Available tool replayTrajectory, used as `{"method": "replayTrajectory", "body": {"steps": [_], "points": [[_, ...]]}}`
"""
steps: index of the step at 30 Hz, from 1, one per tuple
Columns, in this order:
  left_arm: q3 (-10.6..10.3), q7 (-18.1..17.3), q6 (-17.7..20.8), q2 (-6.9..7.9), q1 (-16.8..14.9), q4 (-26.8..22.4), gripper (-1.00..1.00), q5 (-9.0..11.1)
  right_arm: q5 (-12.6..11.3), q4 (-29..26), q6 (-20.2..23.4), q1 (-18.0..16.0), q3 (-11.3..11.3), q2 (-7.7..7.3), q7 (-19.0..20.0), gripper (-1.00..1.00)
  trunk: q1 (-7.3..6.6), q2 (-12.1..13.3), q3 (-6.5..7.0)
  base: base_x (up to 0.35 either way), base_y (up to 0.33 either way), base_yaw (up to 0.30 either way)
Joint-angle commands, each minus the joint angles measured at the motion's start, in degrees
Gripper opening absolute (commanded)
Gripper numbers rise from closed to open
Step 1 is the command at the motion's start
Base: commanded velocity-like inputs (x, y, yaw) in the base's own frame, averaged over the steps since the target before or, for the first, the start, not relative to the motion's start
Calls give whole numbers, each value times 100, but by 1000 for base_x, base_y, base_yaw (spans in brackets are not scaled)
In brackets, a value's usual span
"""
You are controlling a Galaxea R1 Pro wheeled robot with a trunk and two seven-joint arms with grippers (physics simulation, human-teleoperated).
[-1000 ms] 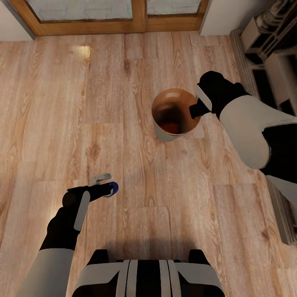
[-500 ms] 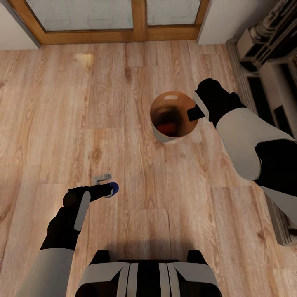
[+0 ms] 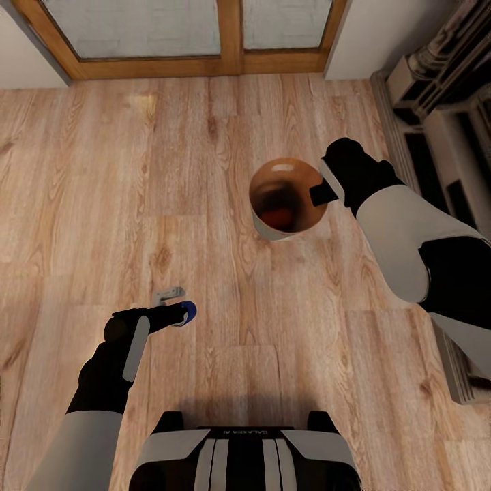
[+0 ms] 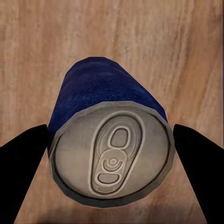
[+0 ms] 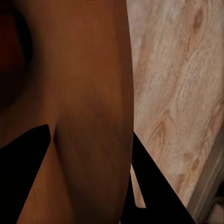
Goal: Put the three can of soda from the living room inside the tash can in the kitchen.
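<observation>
In the head view, the left pincer (image 3: 179, 314) hung low over the wood floor (image 3: 82, 191), pinching a blue can (image 3: 189, 311) at its tip. The bin (image 3: 286, 199) stood well apart from that pincer, ahead and toward the robot's right, its copper-brown inside open to the camera with something orange-red (image 3: 276, 218) at its bottom. The right pincer (image 3: 322, 194) sat at the bin's rim on the robot's right side; whether its fingers were spread or pressed together could not be told here. A wood-framed glass door (image 3: 204, 34) ran along the far wall.

In the left wrist view, the blue can (image 4: 109, 151) lay between the two dark fingers (image 4: 23, 168), its silver top with the pull tab facing the camera, the floor (image 4: 112, 28) behind it.

In the right wrist view, the bin's brown inner wall (image 5: 84, 102) rose just past the right pincer (image 5: 93, 158), one finger (image 5: 23, 158) showing inside the bin and the other against the wall's edge, with floor (image 5: 177, 84) beyond. The fingers stood apart, with the wall between them.
</observation>
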Motion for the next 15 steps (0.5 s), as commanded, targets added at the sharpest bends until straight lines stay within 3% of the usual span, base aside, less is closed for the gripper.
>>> {"method": "replayTrajectory", "body": {"steps": [1,10,15], "points": [[0,2,0,0,0,1,-100,-4,-79,-7,0,31,-16,0,-1,-100,-23,41,25,0,0,0],[0,-4,-1,1,0,0,-100,-3,-69,-138,0,349,-6,15,-1,-100,-220,402,261,0,0,0],[0,-3,-12,0,0,1,-100,-9,-57,-928,0,883,8,0,2,-100,-330,603,397,0,0,0]]}}
